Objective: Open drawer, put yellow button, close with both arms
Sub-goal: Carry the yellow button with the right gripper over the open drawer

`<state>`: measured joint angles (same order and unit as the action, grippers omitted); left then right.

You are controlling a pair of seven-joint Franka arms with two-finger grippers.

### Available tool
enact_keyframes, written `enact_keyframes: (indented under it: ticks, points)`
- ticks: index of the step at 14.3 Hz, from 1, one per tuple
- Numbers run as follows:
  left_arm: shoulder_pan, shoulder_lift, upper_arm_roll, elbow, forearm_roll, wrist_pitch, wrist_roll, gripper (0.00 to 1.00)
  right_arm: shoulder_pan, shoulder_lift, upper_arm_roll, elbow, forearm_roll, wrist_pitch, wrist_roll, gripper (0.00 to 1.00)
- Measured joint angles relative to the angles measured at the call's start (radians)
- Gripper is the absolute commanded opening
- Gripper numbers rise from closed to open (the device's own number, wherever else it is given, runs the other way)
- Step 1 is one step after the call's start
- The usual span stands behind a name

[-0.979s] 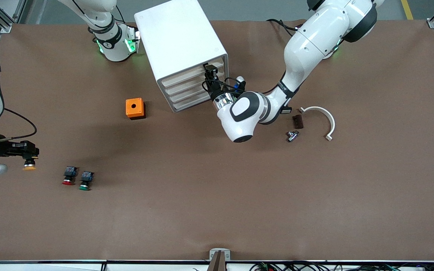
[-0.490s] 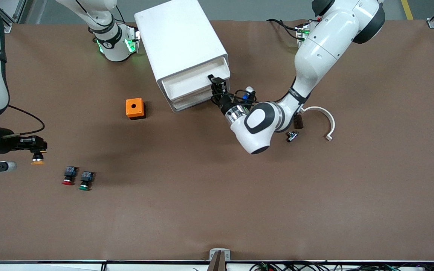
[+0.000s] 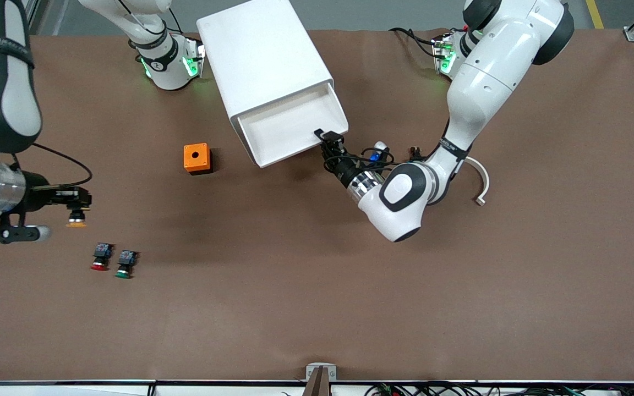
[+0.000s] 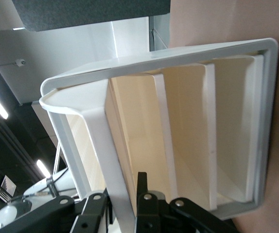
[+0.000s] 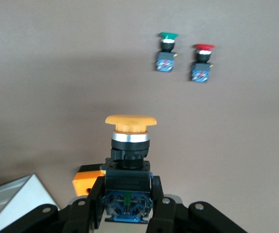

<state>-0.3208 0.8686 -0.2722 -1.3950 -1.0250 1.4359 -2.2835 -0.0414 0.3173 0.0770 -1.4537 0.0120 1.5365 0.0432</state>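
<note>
Two white robot arms with black joint bands are both busy as I watch. My left gripper (image 3: 332,140) is clamped on the front lip of the topmost shallow white tray drawer (image 3: 294,127), which stands pulled well out of the big white boxy cabinet (image 3: 262,60). In the left wrist view the black fingers (image 4: 148,209) pinch the drawer's (image 4: 108,160) front wall from either side, with the cream fronts of the lower drawers (image 4: 193,136) stacked beside it.

My right gripper (image 3: 76,204) hangs over bare brown table (image 3: 317,297) toward the right arm's end, fingers closed on the black body of the tiny yellow-orange mushroom-capped push button (image 3: 76,222). The right wrist view shows that button (image 5: 129,141) held cap outward, its blue back between the gripper's (image 5: 129,199) fingers.

On the table, the red-capped button (image 3: 100,257) and green-capped button (image 3: 125,263) lie side by side, nearer to the front camera than the held one. An orange cube with a hole (image 3: 196,158) sits near the cabinet. A curved white bracket (image 3: 481,181) lies by the left arm's wrist.
</note>
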Motion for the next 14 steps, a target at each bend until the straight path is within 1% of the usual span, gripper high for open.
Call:
enact_keyframes:
  ticks: [2,5,6,7,8,11,14]
  points:
    - [0.015,0.000,0.002,0.003,0.000,0.004,0.000,0.20,0.056,-0.015,0.001,0.002,0.000,-0.017,0.095,0.00]
    - [0.022,0.000,0.002,0.003,0.000,0.010,0.003,0.28,0.139,-0.050,0.003,0.002,0.000,-0.051,0.259,0.00]
    - [0.022,0.000,0.002,0.004,-0.003,0.013,0.007,0.38,0.161,-0.058,0.003,0.002,0.001,-0.060,0.313,0.00]
    - [0.022,0.000,0.003,0.004,-0.009,0.016,0.012,0.60,0.180,-0.064,0.004,0.002,0.005,-0.067,0.373,0.00]
    - [0.023,0.000,0.005,0.004,-0.012,0.021,0.015,1.00,0.198,-0.067,0.004,0.002,0.014,-0.070,0.432,0.00]
    - [0.031,0.000,0.016,0.004,-0.014,0.026,0.056,1.00,0.257,-0.068,0.005,0.002,0.058,-0.064,0.640,0.00]
    - [0.053,0.000,0.018,0.006,-0.077,0.026,0.157,1.00,0.322,-0.069,0.005,0.007,0.086,-0.031,0.830,0.00]
